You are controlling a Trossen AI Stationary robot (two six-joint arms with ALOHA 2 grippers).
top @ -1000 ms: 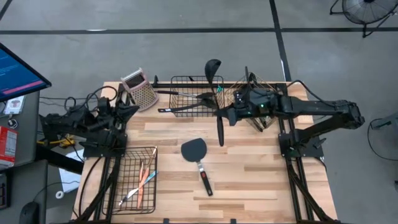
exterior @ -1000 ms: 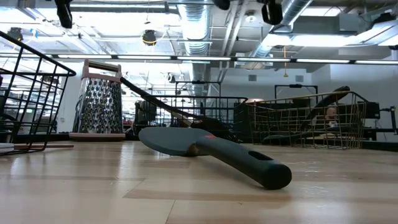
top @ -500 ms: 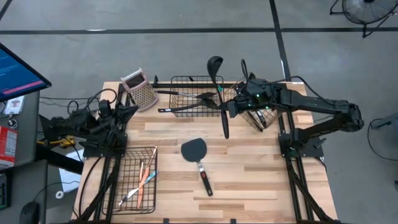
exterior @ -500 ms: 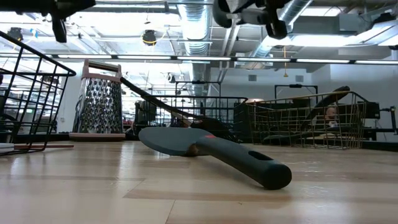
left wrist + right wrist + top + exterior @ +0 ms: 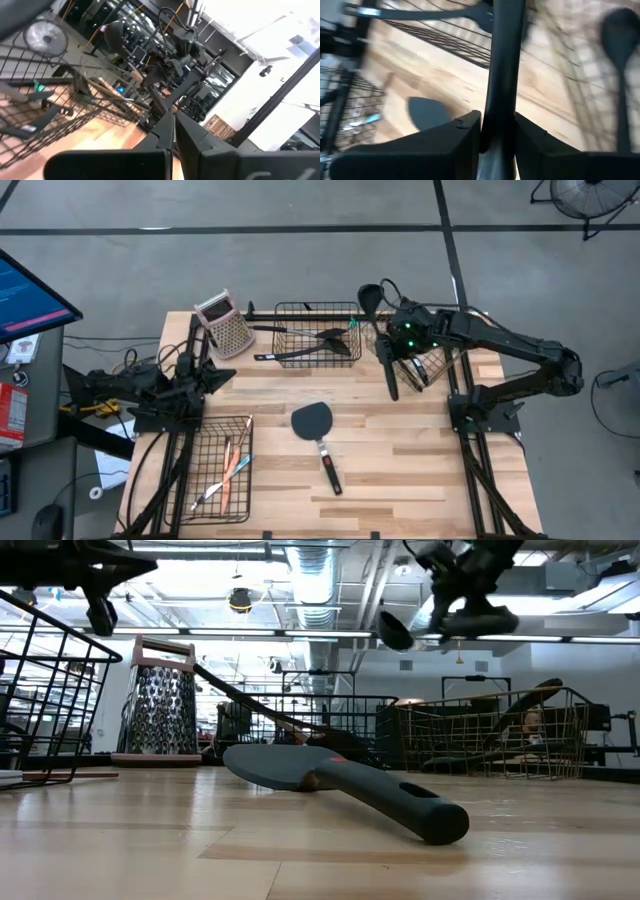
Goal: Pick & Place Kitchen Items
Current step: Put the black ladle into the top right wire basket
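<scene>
My right gripper (image 5: pixel 398 338) is shut on a black ladle (image 5: pixel 383 355) held above the table's far right, over the near-left side of a gold wire basket (image 5: pixel 432 360). The ladle's bowl (image 5: pixel 395 632) shows high in the low view. A black flat spatula (image 5: pixel 312 420) lies flat on the wood at the table's middle. More black utensils (image 5: pixel 318 340) lie in a black wire basket (image 5: pixel 300 310) at the far middle. My left gripper (image 5: pixel 218 375) is shut and empty above the table's left side. My right gripper pinches the ladle's handle (image 5: pixel 502 107) between its two fingers, about midway along the ladle. The fingers lie across the handle. The ladle is lifted clear, its bowl (image 5: pixel 370 295) toward the far edge and its handle end (image 5: pixel 393 392) toward the near edge.
A metal box grater (image 5: pixel 226 323) stands at the far left. A black wire basket (image 5: pixel 205 430) at the near left holds thin small tools (image 5: pixel 232 470). The gold basket holds a black spoon (image 5: pixel 619 35). Bare wood shows around the spatula.
My right gripper has carried the ladle toward the table's right edge, from beside the black basket to over the gold basket. The ladle has stayed clear of the table and turned a little. My left gripper has come down some.
</scene>
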